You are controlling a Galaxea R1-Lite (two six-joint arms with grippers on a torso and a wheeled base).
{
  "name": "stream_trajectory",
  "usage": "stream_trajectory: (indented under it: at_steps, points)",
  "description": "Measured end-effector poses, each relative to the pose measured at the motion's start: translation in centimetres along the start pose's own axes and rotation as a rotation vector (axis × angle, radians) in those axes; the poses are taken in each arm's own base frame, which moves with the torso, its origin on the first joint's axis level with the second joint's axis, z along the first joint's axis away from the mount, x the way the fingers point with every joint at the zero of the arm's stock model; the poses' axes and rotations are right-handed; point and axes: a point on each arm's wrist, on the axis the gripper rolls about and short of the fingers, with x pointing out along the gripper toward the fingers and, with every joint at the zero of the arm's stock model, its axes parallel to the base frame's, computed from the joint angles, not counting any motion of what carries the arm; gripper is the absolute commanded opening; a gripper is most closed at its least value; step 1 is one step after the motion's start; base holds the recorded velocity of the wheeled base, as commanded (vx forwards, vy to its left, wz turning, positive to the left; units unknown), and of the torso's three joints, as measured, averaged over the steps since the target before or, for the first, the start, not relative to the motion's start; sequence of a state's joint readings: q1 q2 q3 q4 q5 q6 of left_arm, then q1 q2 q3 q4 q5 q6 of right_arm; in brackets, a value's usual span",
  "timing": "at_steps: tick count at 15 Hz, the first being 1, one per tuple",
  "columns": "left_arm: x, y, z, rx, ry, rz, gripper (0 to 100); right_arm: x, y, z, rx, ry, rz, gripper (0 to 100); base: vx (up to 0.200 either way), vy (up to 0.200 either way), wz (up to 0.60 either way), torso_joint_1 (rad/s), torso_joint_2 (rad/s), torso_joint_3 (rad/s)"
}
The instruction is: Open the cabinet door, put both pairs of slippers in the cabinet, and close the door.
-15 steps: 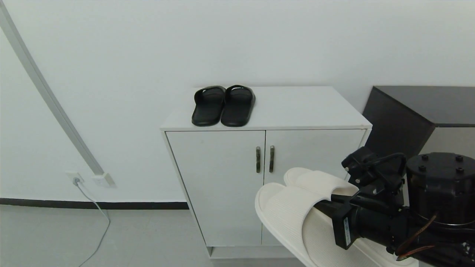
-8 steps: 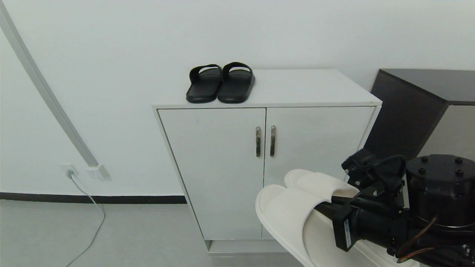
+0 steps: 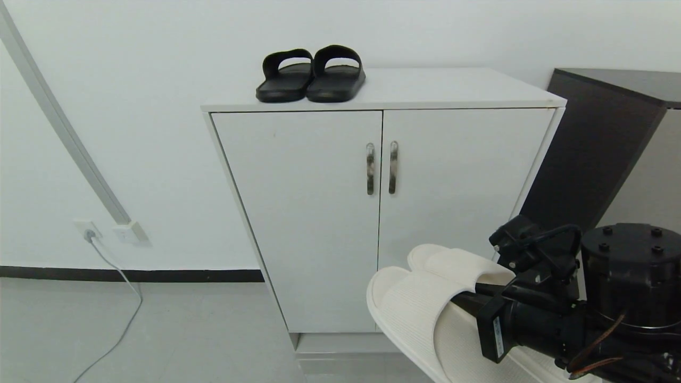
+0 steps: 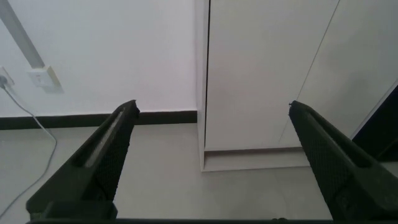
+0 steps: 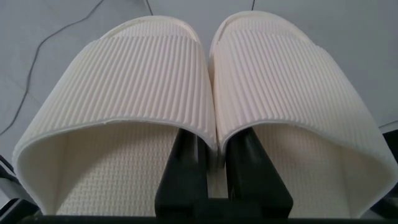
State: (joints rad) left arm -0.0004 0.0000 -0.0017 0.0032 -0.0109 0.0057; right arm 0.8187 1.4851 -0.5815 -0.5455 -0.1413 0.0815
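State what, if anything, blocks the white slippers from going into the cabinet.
The left door and right door of the cabinet are both shut, standing between the white slippers and its inside.

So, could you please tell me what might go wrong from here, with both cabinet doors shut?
1. The two handles sit close together, so the left gripper, jaws open, could hook the wrong one or both.
2. The white slippers in the right gripper jut out low before the right door; swinging that door out may strike them.
3. The jaws pinch only the slippers' adjoining sides, so one might slip free.
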Motion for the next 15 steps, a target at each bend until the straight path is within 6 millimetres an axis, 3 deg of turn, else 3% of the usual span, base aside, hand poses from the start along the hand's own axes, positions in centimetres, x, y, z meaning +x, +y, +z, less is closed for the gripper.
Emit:
stream_trajectory:
  at_steps: [6,13,15]
  points:
    - [0.0,0.0,0.0,0.0,0.0,0.0,100,0.1,0.0,-0.1,-0.001,0.006,-0.007,0,0.0,0.0,0.0,-0.036,0.39,0.345]
    - [0.0,0.0,0.1,0.0,0.004,0.003,100,0.1,0.0,-0.4,-0.004,0.016,-0.007,0,0.0,0.0,0.0,0.0,0.03,0.023]
    - [-0.1,0.0,1.7,-0.024,-0.016,-0.009,100,0.1,0.0,-0.4,-0.004,0.016,-0.002,0,0.0,0.0,0.0,0.0,0.0,0.0]
